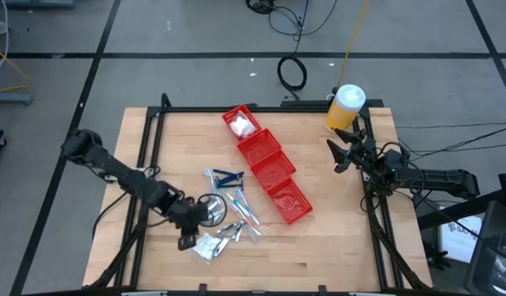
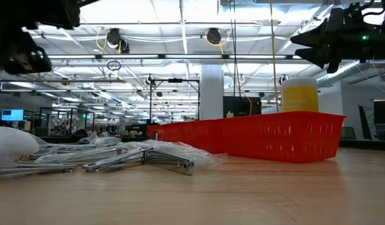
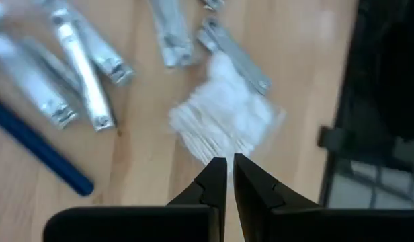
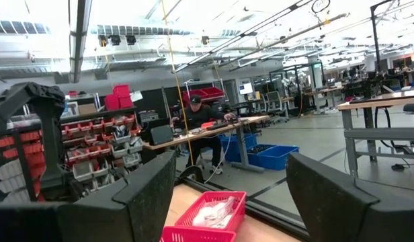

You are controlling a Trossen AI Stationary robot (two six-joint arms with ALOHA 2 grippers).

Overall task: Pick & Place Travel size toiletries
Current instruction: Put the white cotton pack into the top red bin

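While the right pincer point(image 1: 339, 154) waits wide at the frame's right, the left pincer point(image 3: 230, 163) hovers, narrowed and empty, over a white soft packet point(image 3: 224, 117) at lower centre.

On the worktop point(image 1: 319, 255), the toiletries point(image 1: 228, 218) lie left of the row of bins point(image 1: 268, 164), the far bin holding packets point(image 1: 241, 126), with the bottle point(image 1: 345, 107) at the far right.

Four red bins point(image 1: 267, 164) in a row; one yellow bottle point(image 1: 345, 108); two arms; toiletries point(image 1: 228, 215) too clustered to count.
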